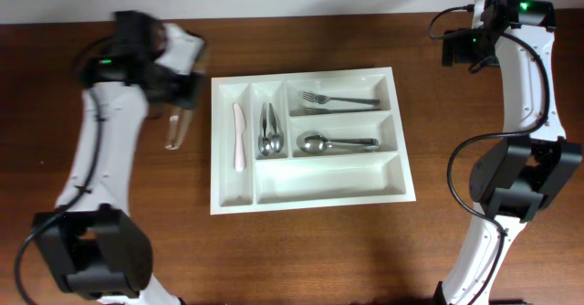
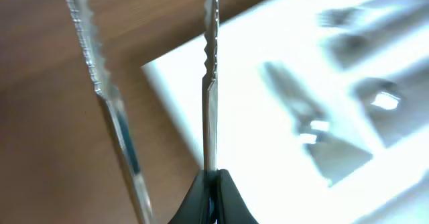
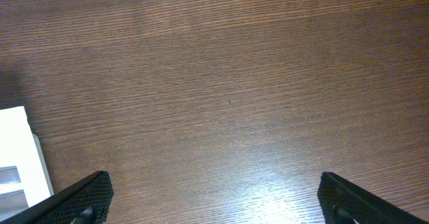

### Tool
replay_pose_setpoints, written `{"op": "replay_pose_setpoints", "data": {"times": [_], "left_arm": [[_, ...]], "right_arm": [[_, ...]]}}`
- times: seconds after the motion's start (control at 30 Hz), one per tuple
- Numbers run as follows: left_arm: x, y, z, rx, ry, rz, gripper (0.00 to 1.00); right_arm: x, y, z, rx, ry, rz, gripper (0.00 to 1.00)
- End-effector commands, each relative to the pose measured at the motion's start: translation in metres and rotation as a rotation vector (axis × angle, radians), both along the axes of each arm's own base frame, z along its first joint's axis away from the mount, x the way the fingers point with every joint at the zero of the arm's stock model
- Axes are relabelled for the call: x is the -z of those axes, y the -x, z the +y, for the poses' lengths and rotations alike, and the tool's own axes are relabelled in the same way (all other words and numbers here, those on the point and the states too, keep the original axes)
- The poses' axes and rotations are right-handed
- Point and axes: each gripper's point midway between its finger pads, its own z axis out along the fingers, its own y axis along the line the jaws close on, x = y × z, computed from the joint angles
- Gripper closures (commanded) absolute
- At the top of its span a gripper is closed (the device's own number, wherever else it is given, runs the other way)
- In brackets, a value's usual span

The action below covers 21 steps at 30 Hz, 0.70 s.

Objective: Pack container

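A dark brown wooden surface [image 1: 310, 250] fills the overhead view, with one white tray [image 1: 310, 195] at its centre. The tray has five compartments: two narrow upright ones on the left and three long ones stacked on the right.

The leftmost narrow compartment holds one white knife [image 1: 239, 137]. The narrow one beside it holds small spoons [image 1: 269, 128], two or three; the count is unclear. Two forks [image 1: 334, 98] lie in the top long compartment, and larger spoons [image 1: 334, 142], apparently two overlapping, lie in the middle one.

The left arm [image 1: 96, 150] reaches up the left side of the frame, its wrist bent toward the tray's upper left corner. In its wrist view the left pincer [image 2: 209, 198] is clamped on one arm of serrated metal tongs [image 2: 210, 83], which runs up the frame over the tray's edge. The tongs' other arm, also serrated, slants just left of it.

The right arm [image 1: 525, 95] stands folded at the right edge, well apart from the tray. The right pincer [image 3: 214, 187] hangs wide open over bare wood, gripping nothing, with a tray corner at the lower left of its view.
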Motion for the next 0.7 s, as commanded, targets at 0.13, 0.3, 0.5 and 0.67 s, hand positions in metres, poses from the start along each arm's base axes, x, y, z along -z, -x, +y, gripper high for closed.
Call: {"op": "replay_pose_setpoints", "data": {"times": [0.13,0.3,0.5,0.67], "left_arm": [[-0.006,0.056,-0.130,0.643,-0.057,-0.096,0.98],[0.011,0.088,-0.180,0.800,-0.071,-0.053,0.98],[0.042,0.113,-0.219,0.910,-0.080,0.021,0.98],[0.073,0.127,-0.233,0.955,-0.090,0.101,0.98]], "right_arm": [[-0.023,-0.001,0.000,0.013,0.015,-0.050,0.01],[-0.023,-0.001,0.000,0.013,0.015,-0.050,0.01],[-0.023,-0.001,0.000,0.013,0.015,-0.050,0.01],[-0.023,-0.001,0.000,0.013,0.015,-0.050,0.01]]}}
